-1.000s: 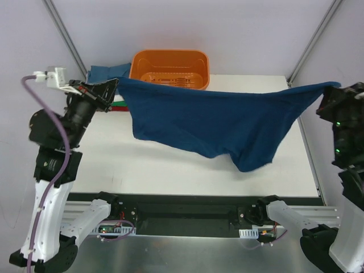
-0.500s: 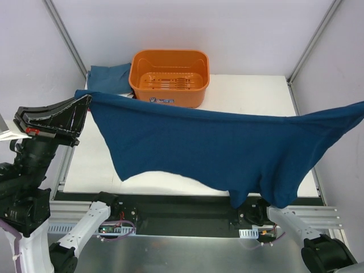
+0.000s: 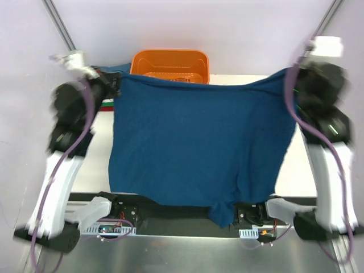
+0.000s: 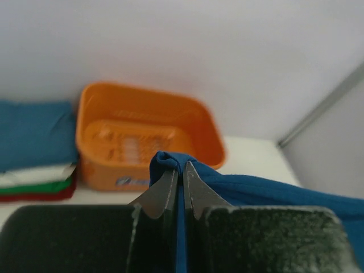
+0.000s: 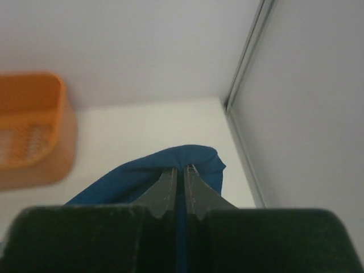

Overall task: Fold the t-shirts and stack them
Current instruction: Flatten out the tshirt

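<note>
A dark blue shirt (image 3: 199, 142) hangs spread over the white table (image 3: 99, 153), hiding most of it and the near wall of the orange basket (image 3: 169, 63) at the far edge. Folded shirts (image 4: 34, 170) are stacked just left of the basket. The left gripper (image 4: 177, 170) is clamped on the hanging shirt's far-left corner and the right gripper (image 5: 181, 173) on its far-right corner.

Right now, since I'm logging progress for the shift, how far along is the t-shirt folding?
Done: a folded stack sits beside the orange basket, teal on top, then white, green, red. In hand: the blue t-shirt is held spread between the left gripper and right gripper, each pinching a top corner. Left: lay it down, fold it, add it to the stack.
</note>
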You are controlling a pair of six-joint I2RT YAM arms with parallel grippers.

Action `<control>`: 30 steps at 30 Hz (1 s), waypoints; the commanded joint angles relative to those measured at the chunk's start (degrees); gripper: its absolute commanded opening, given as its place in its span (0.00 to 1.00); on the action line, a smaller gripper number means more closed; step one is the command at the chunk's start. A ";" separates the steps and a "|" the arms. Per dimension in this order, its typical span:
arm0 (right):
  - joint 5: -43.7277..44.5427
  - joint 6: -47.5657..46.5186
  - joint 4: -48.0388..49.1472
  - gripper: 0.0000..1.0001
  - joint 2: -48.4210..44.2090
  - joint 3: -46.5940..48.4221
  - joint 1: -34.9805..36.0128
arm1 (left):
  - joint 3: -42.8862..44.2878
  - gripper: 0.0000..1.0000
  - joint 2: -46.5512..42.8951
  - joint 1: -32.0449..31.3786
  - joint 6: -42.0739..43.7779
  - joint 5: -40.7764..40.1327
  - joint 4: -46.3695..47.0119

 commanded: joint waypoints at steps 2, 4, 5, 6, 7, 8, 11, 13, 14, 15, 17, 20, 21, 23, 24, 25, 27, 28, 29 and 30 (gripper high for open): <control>-9.68 2.76 5.43 0.01 14.09 -14.76 -6.24 | -8.91 0.00 19.95 0.42 0.44 -15.31 -0.47; -12.60 2.86 8.24 0.01 18.30 -16.79 -6.51 | -9.62 0.00 25.43 1.03 -0.01 -15.68 0.76; -15.31 2.94 8.78 0.01 23.11 -16.97 -6.42 | -9.54 0.00 30.76 1.90 -0.27 -15.06 1.46; -16.55 2.86 9.05 0.01 25.85 -16.45 -6.42 | -9.19 0.00 33.60 2.26 -0.45 -14.80 2.52; -17.61 3.20 8.62 0.01 31.36 -15.31 -6.51 | -7.71 0.00 36.41 2.61 -0.62 -14.01 2.53; -18.58 3.64 8.09 0.01 34.03 -13.04 -6.51 | -6.91 0.00 41.31 3.14 -1.49 -13.48 2.70; -19.03 4.87 7.12 0.01 42.74 -9.60 -6.42 | -3.39 0.00 48.63 3.75 -3.08 -10.58 3.40; -19.82 5.49 7.12 0.01 47.12 -6.78 -6.42 | -1.38 0.00 50.93 3.84 -3.44 -10.05 3.93; -21.04 5.58 7.12 0.01 48.28 -5.82 -6.34 | -0.75 0.00 52.60 3.93 -3.44 -10.14 4.02; -21.40 5.84 6.86 0.01 49.16 -4.50 -6.34 | -0.31 0.00 53.22 4.02 -3.35 -10.14 3.93; -22.10 6.37 6.86 0.01 50.40 -3.70 -6.34 | 0.31 0.00 54.28 4.20 -3.61 -9.87 3.93; -22.37 7.16 5.72 0.01 49.18 -3.52 -6.34 | 0.48 0.00 54.20 4.72 -3.61 -9.43 4.02; -22.37 7.42 5.19 0.01 48.39 -3.96 -6.25 | 0.40 0.00 53.85 4.81 -3.61 -9.35 3.93; -21.32 8.39 2.65 0.01 45.23 -5.63 -5.81 | -0.92 0.00 51.92 4.90 -3.70 -9.17 4.11; -21.23 9.61 1.51 0.01 43.91 -6.50 -5.72 | -1.53 0.00 51.21 4.90 -3.70 -9.08 4.02; -21.49 10.49 -0.42 0.01 41.12 -7.56 -5.11 | -3.02 0.00 50.51 4.90 -3.70 -9.17 4.11; -21.49 12.51 -3.58 0.01 38.38 -11.51 -4.32 | -4.61 0.00 48.23 5.16 -3.88 -9.26 4.02; -20.97 13.13 -4.73 0.01 35.75 -13.00 -3.36 | -6.18 0.00 47.44 5.34 -4.14 -9.34 4.02; -19.48 13.92 -5.79 0.01 34.51 -15.71 -3.00 | -6.98 0.00 46.04 5.69 -4.31 -9.35 4.02; -19.03 15.41 -7.54 0.00 33.36 -17.31 -2.73 | -7.68 0.00 45.33 5.86 -4.32 -9.00 4.02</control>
